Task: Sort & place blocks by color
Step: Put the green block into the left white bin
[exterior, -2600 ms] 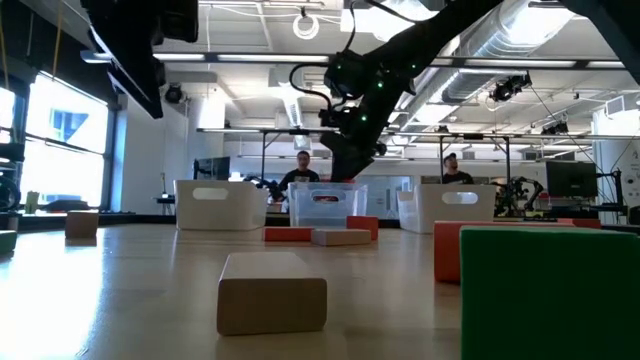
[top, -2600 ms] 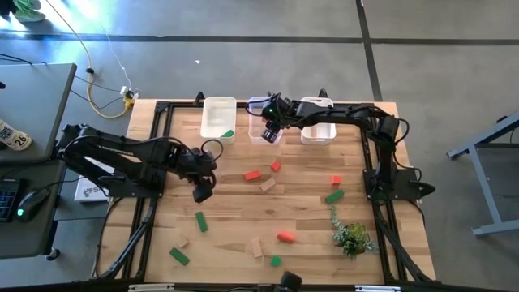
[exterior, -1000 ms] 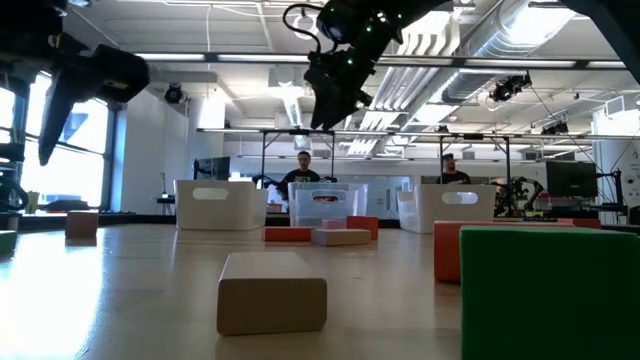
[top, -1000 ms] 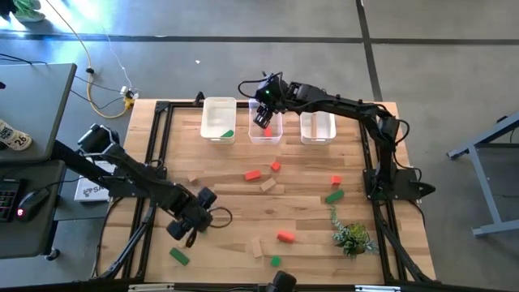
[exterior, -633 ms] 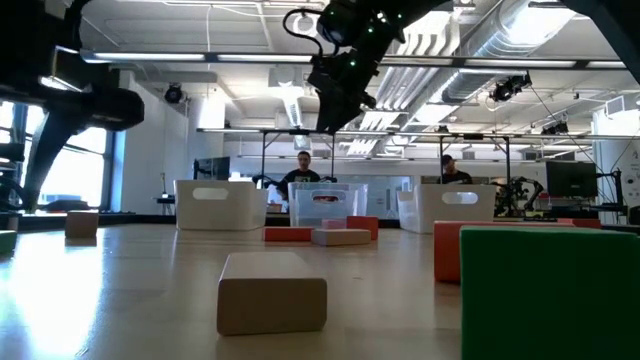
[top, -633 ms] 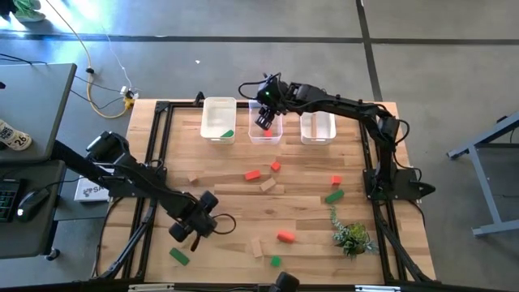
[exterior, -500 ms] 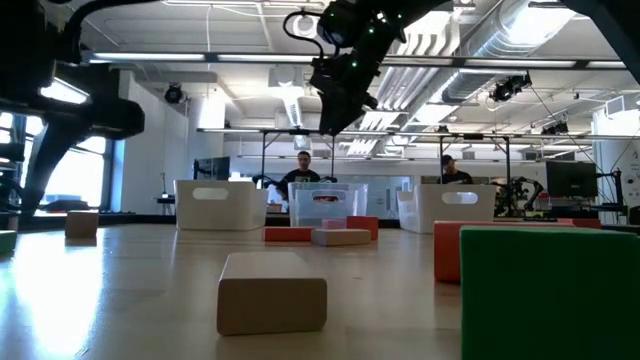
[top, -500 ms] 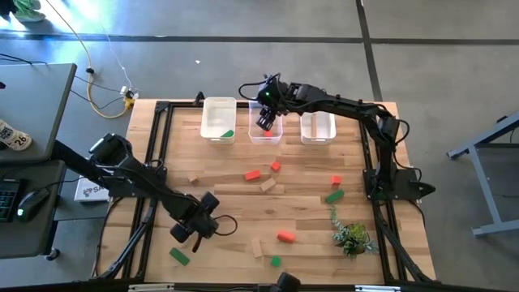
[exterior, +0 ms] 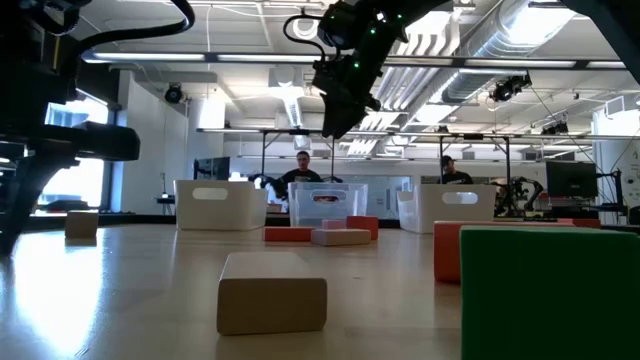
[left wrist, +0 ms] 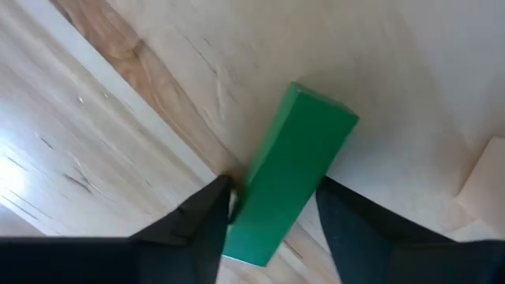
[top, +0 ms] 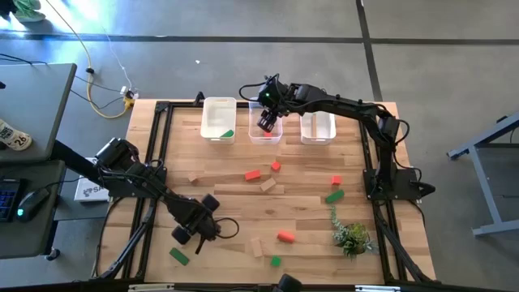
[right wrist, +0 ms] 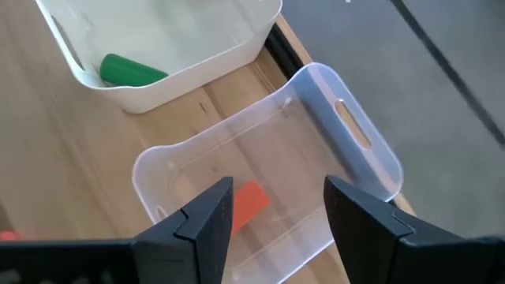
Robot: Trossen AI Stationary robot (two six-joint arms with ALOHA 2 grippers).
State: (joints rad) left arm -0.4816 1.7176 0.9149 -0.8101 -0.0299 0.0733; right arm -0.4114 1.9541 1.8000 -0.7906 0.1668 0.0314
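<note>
High view: the left tool (top: 195, 229) is low over the table (top: 300, 203) at about seven o'clock from its middle. In the left wrist view its two fingers (left wrist: 201, 229) stand one on each side of a green bar (left wrist: 289, 170) that lies flat on the wood; the fingers are spread, and whether they touch the bar cannot be told. A pale wooden block (left wrist: 485, 189) lies just beside the bar.

The right tool (top: 266, 122) hangs over the middle one of three white bins at twelve o'clock. In the right wrist view its fingers are apart and hold nothing, and below them a red block (right wrist: 251, 201) lies in the clear middle bin (right wrist: 371, 158). A green cylinder (right wrist: 130, 71) lies in the neighbouring white bin (right wrist: 197, 59), the one toward eleven o'clock in the high view.

The remaining blocks are scattered over the table: two red ones (top: 252, 174) and a pale one (top: 267, 186) near the middle, a red (top: 336, 180) and a green (top: 334, 195) at three o'clock, a red cylinder (top: 285, 237) and a small green piece (top: 276, 261) at six o'clock, and another green bar (top: 178, 256) at seven o'clock. A small green plant (top: 352, 236) stands at five o'clock.
</note>
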